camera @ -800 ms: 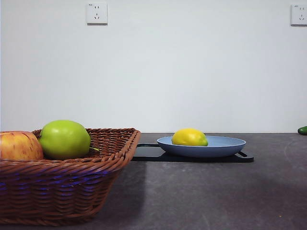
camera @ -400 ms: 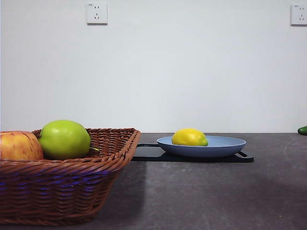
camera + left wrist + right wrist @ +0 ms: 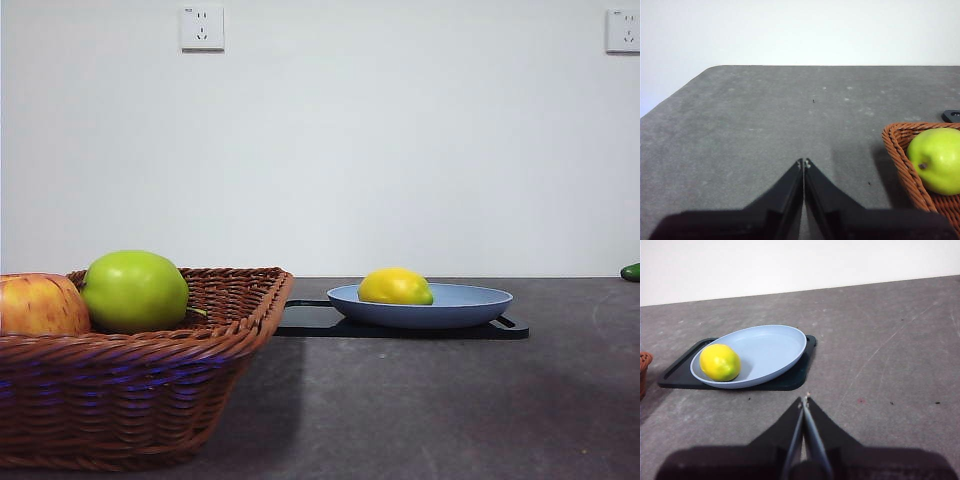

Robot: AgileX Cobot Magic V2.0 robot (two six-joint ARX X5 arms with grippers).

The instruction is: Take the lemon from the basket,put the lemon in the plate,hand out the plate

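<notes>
- We find the lemon (image 3: 395, 286) already lying in the plate (image 3: 470, 305), toward the side nearer the basket (image 3: 150, 370); we judge the first two steps done and the hand-out of the plate as the step in hand.
- The right end effector (image 3: 804, 401) hangs short of the plate with its jaws pressed together, holding nothing.
- The left end effector (image 3: 804, 163) is likewise closed and empty, over bare table (image 3: 765, 115) beside the basket.
- Next move, in our judgement: the right jaws must part, then reach the plate's near rim and take it level, lest the lemon roll.
- The plate sits on a flat black tray (image 3: 790, 377); the low rim lies close above it, leaving little purchase.
- A green apple (image 3: 135, 291) and a red-yellow apple (image 3: 40, 305) rest in the basket, well apart from the plate; nothing blocks the approach.
</notes>
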